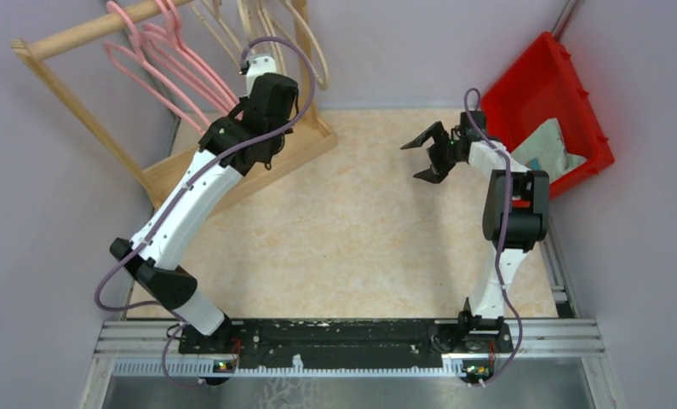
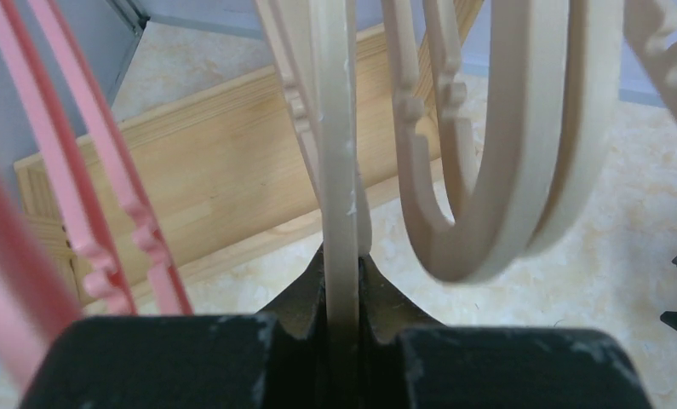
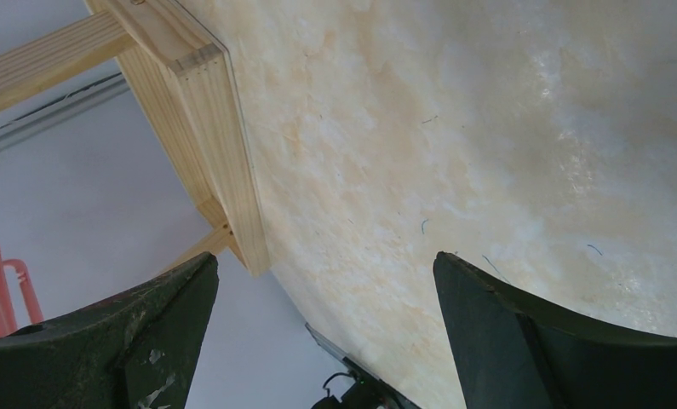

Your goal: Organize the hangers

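Beige plastic is what my left hand (image 2: 341,285) is pinching. It is one thin edge of a beige hanger (image 2: 335,128), squeezed tight between my two fingers (image 2: 296,302). I think I hold it near its lower part so I can lift it or slide it without it swinging away.

The other beige hangers (image 2: 522,170) hang just beside it, very close. If I move fast they could bump and get tangled, so slow is best.

The pink hangers (image 2: 79,170) hang on my left side, on the same wooden rack (image 1: 71,36). From above, the pink ones are bunched at one end of the pole and the beige ones are toward the other end. That looks like sorting by colour, so I guess this beige one belongs with its beige friends. I cannot tell if its hook sits on the pole, because the hook is out of view.

My right hand (image 1: 428,152) is spread wide and holds nothing. It floats above the desk (image 1: 360,247), well apart from the rack and near a red bin (image 1: 556,94). I think it is there so it does not get in the way.
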Controlling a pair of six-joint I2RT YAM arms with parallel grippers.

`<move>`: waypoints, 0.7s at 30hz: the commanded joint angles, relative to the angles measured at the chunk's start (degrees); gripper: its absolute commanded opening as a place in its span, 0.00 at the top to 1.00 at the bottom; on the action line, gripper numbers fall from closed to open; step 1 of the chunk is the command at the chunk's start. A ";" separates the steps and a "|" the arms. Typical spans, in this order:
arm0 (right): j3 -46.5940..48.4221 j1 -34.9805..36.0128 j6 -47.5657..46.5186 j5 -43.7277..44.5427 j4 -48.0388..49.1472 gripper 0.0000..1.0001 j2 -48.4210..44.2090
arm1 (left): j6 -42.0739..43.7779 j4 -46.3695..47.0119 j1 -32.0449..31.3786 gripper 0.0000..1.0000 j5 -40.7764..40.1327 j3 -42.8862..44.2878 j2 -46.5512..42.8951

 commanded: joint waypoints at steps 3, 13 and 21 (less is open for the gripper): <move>-0.40 -0.28 -0.08 -1.03 2.58 0.03 -0.52 | -7.20 -0.54 0.15 1.00 -4.11 -7.34 -9.01; -1.07 -0.33 0.33 -1.82 3.33 0.03 0.82 | -18.20 -10.68 0.05 1.00 -11.90 -15.48 -17.78; -0.97 -0.31 0.36 -2.05 3.45 0.03 1.04 | -23.88 -17.51 0.40 1.00 -13.27 -20.28 -21.54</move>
